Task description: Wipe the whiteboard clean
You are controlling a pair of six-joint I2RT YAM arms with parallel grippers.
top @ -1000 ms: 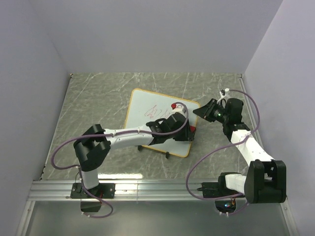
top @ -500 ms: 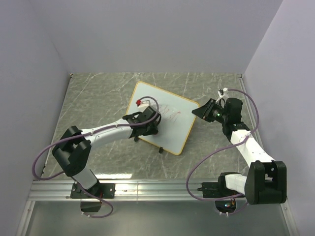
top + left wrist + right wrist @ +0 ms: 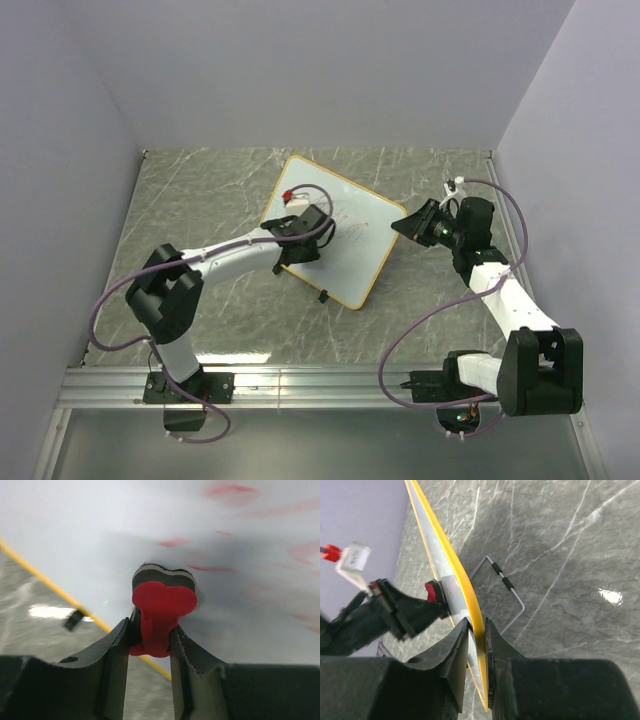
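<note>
Left gripper (image 3: 152,647) clenched on eraser (image 3: 162,602), eraser pressed to board (image 3: 355,245). Right gripper (image 3: 476,630) pinches board's yellow rim at its right edge. Board sits skewed mid-table (image 3: 200,200), between the arms, with faint red marks (image 3: 227,490) smeared on it.

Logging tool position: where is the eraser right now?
In the left wrist view, the eraser sits clamped in the left gripper, pressed against the whiteboard near its yellow rim.

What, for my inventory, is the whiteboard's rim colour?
Yellow-orange; the whiteboard's rim shows best in right wrist view.
</note>
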